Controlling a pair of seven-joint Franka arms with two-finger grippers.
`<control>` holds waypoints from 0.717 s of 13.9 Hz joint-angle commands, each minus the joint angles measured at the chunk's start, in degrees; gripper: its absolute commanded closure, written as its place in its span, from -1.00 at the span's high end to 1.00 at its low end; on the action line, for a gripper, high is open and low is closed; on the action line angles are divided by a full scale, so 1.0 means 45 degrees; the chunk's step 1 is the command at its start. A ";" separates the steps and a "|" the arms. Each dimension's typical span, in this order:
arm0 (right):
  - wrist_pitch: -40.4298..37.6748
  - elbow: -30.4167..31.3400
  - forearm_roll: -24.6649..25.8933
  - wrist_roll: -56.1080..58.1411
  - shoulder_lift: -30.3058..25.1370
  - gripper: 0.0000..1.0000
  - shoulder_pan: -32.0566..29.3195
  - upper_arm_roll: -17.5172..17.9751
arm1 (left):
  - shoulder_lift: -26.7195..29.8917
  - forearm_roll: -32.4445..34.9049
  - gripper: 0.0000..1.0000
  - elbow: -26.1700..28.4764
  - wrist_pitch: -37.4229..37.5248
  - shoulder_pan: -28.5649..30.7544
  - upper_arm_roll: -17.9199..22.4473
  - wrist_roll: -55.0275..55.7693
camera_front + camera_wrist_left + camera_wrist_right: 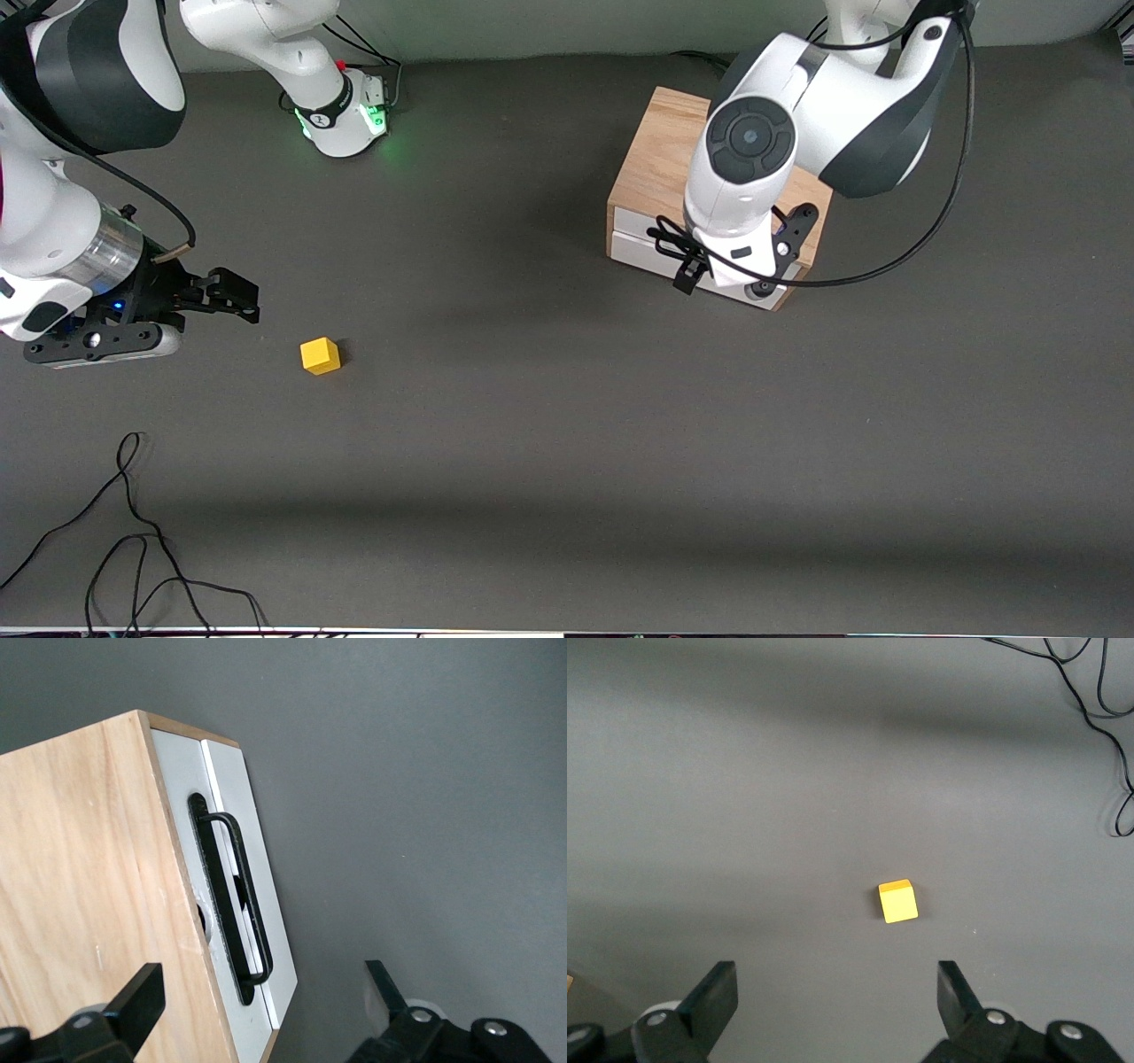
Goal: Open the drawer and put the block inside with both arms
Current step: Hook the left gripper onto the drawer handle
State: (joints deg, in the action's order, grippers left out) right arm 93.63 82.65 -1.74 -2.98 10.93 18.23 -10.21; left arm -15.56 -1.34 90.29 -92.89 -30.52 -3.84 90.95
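The wooden cabinet stands on the dark grey tabletop toward the left arm's end, its white-fronted drawer pushed fully in, with the black wire handle running along the panel. The left pincer hangs over the front edge of the cabinet, fingers spread wide and gripping nothing (in the left wrist view one finger shows over the wooden top, the other over the tabletop in front of the drawer). The yellow block sits alone on the tabletop toward the right arm's end, well apart from the cabinet. The right pincer hovers near the block, not touching it, its fingers wide apart and empty. Loose black cables lie nearer the front camera than the block.
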 commanded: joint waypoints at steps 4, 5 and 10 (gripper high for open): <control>0.0013 -0.0184 0.0016 -0.0216 0.0091 1.00 0.0051 -0.0017 | -0.0117 0.0064 1.00 0.2196 -0.2010 -0.0072 0.0092 0.0218; 0.0013 -0.0184 0.0016 -0.0216 0.0091 1.00 0.0051 -0.0017 | -0.0097 0.0083 1.00 0.2588 -0.2420 -0.0111 0.0092 0.0315; 0.0032 -0.0184 0.0016 -0.0216 0.0052 1.00 0.0051 -0.0017 | -0.0194 0.0083 1.00 0.3587 -0.3829 -0.0209 0.0092 0.0394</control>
State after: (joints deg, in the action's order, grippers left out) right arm 93.69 82.64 -1.74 -2.98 10.94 18.23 -10.20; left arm -17.63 -1.32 104.24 -108.08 -30.56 -3.77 91.15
